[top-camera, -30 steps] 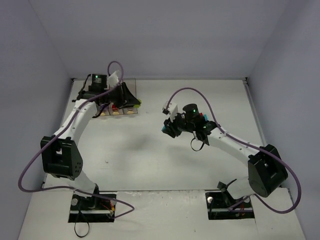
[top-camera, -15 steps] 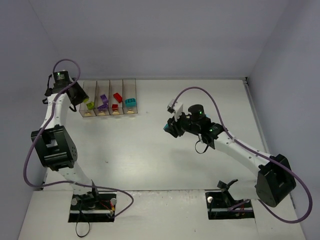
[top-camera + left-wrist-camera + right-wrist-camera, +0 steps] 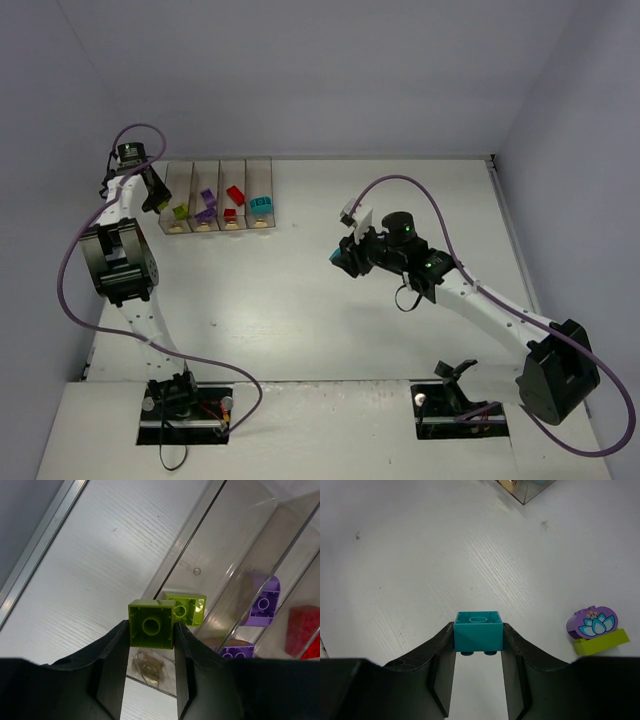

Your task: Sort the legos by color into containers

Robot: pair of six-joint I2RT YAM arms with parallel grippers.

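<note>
Left claw (image 3: 150, 631): closed on small lime green plastic brick (image 3: 151, 624), held at outer wall of leftmost bin.
Right claw (image 3: 478, 641): closed on small teal plastic brick (image 3: 478, 629), held above mid white desk (image 3: 290, 310).
Bins: four clear plastic bins (image 3: 219, 170) joined in a row, set near far left desk corner; lime, purple, red and teal bricks seen inside.
Loose: purple flower-printed brick on lime base (image 3: 595, 630), left on desk.

Containers (image 3: 219, 170) far-left. Lego (image 3: 151, 625) in left pincer (image 3: 150, 632) at row's left end. Second lego (image 3: 478, 630) in right pincer (image 3: 478, 640), mid-table.
</note>
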